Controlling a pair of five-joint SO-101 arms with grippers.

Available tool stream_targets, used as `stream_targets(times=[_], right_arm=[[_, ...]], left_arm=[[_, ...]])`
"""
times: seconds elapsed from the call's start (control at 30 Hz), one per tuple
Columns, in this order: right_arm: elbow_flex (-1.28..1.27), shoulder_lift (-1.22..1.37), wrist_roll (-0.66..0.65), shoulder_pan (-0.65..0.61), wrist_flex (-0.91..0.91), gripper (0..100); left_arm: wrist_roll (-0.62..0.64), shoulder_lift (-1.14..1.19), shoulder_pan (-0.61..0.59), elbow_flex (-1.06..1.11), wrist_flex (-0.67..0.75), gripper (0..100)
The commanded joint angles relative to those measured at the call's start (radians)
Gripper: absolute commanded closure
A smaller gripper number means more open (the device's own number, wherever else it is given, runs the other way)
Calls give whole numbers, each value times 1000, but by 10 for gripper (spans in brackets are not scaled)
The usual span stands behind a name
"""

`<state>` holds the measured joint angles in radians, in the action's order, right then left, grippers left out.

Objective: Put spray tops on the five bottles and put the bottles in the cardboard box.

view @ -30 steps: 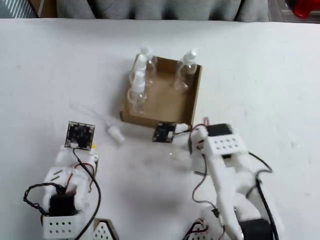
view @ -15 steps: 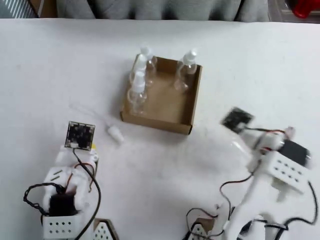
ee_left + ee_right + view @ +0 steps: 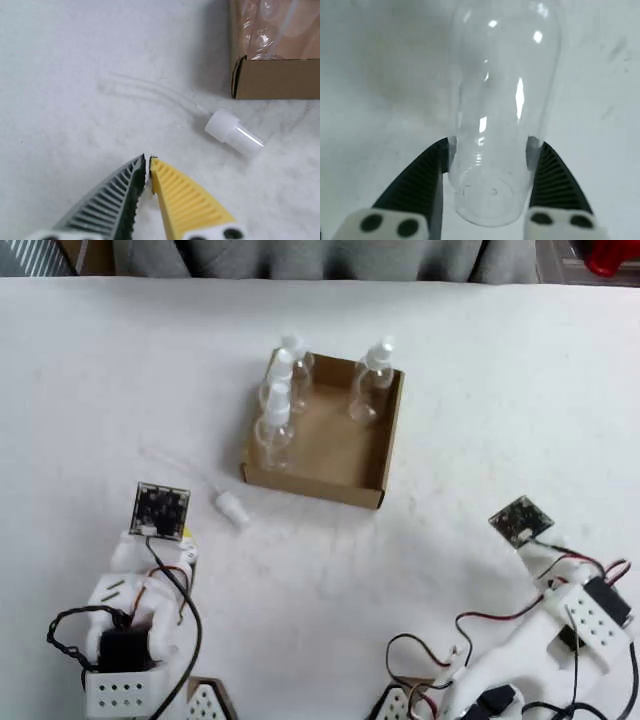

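On the table (image 3: 520, 370), bottles (image 3: 275, 430) with tops stand in the cardboard box (image 3: 310, 482). A spray top (image 3: 231, 131) lies beside the box's front-left corner. The left gripper (image 3: 148, 163) is closed and empty. The right gripper (image 3: 490, 145) clasps a clear bottle (image 3: 505, 75) near the table's front-right corner.

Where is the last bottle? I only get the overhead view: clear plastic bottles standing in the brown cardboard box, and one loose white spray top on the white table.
Observer: The right wrist view has it. The right gripper is shut on a clear plastic bottle, one black jaw on each side.
Operator: And the other arm, is it carrying something?
Observer: No. In the left wrist view the left gripper is shut with nothing in it.
Operator: Is that loose top just a cap?
Observer: No. Up close, the white spray top lies on its side, and a thin clear tube curves out of it, away from the brown cardboard box.
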<state>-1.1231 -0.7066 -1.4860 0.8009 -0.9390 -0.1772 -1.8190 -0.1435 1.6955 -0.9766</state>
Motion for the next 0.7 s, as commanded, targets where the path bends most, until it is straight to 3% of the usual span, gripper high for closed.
stream_targets(times=[0.0,0.37,0.47,0.67], right_arm=[[-35,-22,-6,12,61,785],[-81,-33,-12,10,102,566],[-51,-33,-8,22,62,618],[127,-33,31,102,-182,860]], left_arm=[[-6,-8,-5,-3,-3,978],[-6,-8,-7,-3,-3,978],[-6,-8,-7,-3,-3,978],[-8,-8,-7,-3,-3,978]])
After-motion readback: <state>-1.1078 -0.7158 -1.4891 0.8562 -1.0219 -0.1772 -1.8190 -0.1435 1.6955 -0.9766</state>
